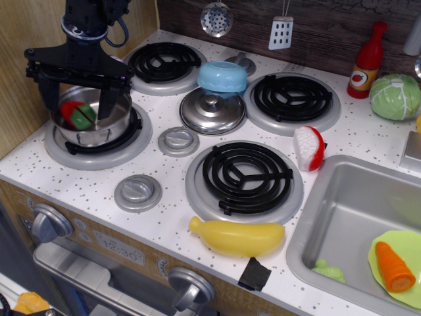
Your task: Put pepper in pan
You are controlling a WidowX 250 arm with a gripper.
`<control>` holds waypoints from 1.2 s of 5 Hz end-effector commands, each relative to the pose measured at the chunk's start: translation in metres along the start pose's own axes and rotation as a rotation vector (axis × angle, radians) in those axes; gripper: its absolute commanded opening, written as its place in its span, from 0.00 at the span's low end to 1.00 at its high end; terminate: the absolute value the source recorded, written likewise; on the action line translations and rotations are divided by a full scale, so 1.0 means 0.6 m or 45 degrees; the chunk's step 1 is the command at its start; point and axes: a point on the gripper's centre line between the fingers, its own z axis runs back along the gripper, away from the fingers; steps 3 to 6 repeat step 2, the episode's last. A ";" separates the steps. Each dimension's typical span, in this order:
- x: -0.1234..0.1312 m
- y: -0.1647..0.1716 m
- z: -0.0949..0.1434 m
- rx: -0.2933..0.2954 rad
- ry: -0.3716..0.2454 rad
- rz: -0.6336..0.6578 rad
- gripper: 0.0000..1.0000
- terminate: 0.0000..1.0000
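The pepper [77,114], red with a green stem end, lies inside the steel pan [95,137] on the front-left burner. My gripper [77,112] hangs right over the pan, its black fingers [108,105] spread wide on either side of the pepper and dipping into the pan. The jaws stand apart from the pepper and do not hold it. Part of the pan's rim and inside is hidden behind the gripper.
A domed steel lid [212,110] and a light-blue bowl [222,76] sit right of the pan. A red-and-white toy [308,147], a yellow toy [237,237], the sink [348,210] with a carrot [395,266], a cabbage [395,96] and a red bottle [367,60] lie further right. A wooden wall [26,26] stands left.
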 end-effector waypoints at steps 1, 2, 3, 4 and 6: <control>0.012 0.008 0.016 -0.014 -0.055 0.004 1.00 0.00; 0.012 0.008 0.016 -0.014 -0.055 0.004 1.00 1.00; 0.012 0.008 0.016 -0.014 -0.055 0.004 1.00 1.00; 0.012 0.008 0.016 -0.014 -0.055 0.004 1.00 1.00; 0.012 0.008 0.016 -0.014 -0.055 0.004 1.00 1.00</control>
